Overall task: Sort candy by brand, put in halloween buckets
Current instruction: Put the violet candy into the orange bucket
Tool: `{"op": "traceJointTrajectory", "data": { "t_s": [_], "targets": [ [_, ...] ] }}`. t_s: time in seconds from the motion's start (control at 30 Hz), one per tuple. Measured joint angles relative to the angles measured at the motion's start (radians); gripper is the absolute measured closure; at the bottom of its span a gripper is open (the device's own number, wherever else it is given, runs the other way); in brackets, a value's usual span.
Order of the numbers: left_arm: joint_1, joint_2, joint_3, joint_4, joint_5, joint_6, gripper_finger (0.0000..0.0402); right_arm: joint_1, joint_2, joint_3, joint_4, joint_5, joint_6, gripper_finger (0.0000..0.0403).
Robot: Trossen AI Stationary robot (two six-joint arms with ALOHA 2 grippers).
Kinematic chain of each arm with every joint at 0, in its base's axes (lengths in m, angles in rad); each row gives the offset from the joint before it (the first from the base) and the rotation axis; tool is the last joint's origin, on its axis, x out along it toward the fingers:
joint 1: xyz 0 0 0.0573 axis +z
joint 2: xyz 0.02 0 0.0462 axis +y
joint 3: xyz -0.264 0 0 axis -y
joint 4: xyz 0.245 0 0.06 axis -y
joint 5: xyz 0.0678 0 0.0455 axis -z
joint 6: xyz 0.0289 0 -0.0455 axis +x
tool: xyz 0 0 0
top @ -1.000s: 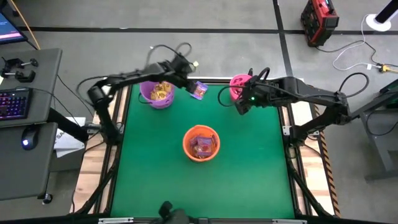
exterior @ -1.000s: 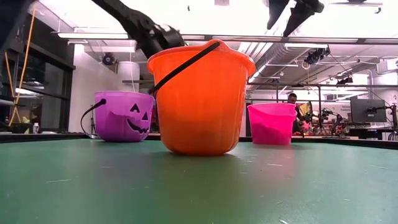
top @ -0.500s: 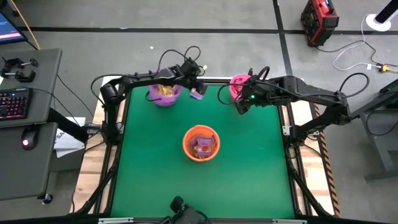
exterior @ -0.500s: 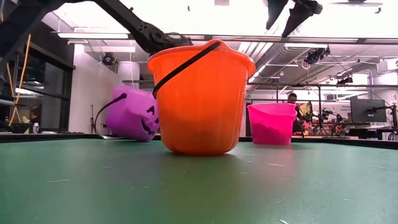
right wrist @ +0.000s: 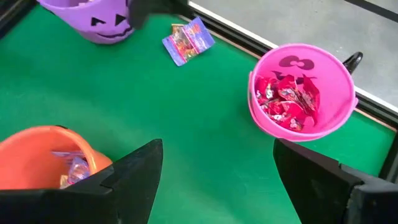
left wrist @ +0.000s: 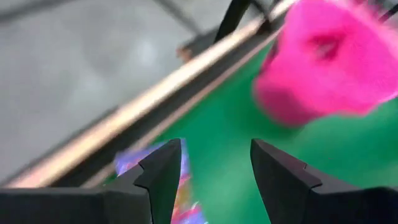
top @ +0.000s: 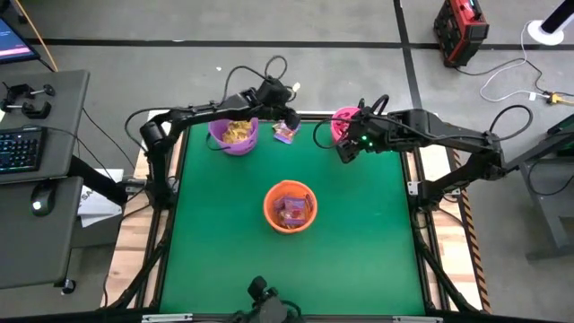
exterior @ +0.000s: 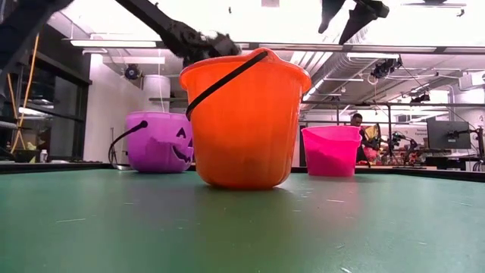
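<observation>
Three buckets stand upright on the green table. The purple bucket (top: 235,135) holds gold-brown candy, the pink bucket (right wrist: 301,93) red packets, the orange bucket (top: 290,205) purple packets. One purple packet (right wrist: 188,40) lies flat on the table near the far edge, between the purple and pink buckets. My left gripper (left wrist: 214,180) is open and hovers just over that packet (left wrist: 149,165), with the pink bucket (left wrist: 336,56) beyond. My right gripper (right wrist: 217,180) is open and hangs above the table beside the pink bucket, on its near side.
The table's far rail (top: 305,115) runs right behind the loose packet and the two far buckets. The orange bucket (exterior: 244,121) stands mid-table with bare green mat (top: 296,269) on its near side. A person (exterior: 356,121) shows in the room far behind.
My left arm has swung toward the far edge and slightly right. The purple bucket tipped over toward the orange one half a second ago and now stands upright again, a little right of where it was. The purple packet now lies on the mat near the far rail.
</observation>
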Motion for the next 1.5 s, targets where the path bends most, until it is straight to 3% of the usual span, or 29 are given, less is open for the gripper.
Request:
{"op": "traceJointTrajectory", "data": {
  "t_s": [0.3, 0.67, 1.03, 1.23, 1.4, 1.5],
  "targets": [
    [0.026, 0.139, -0.002, 0.042, 0.007, 0.08, 0.0218, 0.0, 0.0, 0.0, 0.056, -0.008, 0.005, 0.0103],
    [0.026, 0.179, -0.002, -0.015, -0.02, 0.11, 0.0218, 0.001, 0.001, 0.0, 0.072, -0.027, 0.027, 0.0103],
    [0.023, 0.209, -0.002, -0.081, 0.039, 0.077, 0.022, 0.001, 0.001, 0.0, 0.077, -0.028, 0.019, 0.0103],
    [0.01, 0.217, -0.006, -0.151, 0.075, 0.146, 0.0276, 0.001, 0.001, 0.0, 0.077, -0.028, 0.019, 0.0103],
    [-0.025, 0.216, -0.005, -0.183, 0.068, 0.213, 0.0376, 0.001, 0.001, 0.0, 0.077, -0.028, 0.0, 0.0103],
    [-0.038, 0.215, -0.002, -0.205, 0.054, 0.223, 0.0393, 0.001, 0.001, 0.0, 0.077, -0.029, 0.0, 0.0103]
  ]
}}
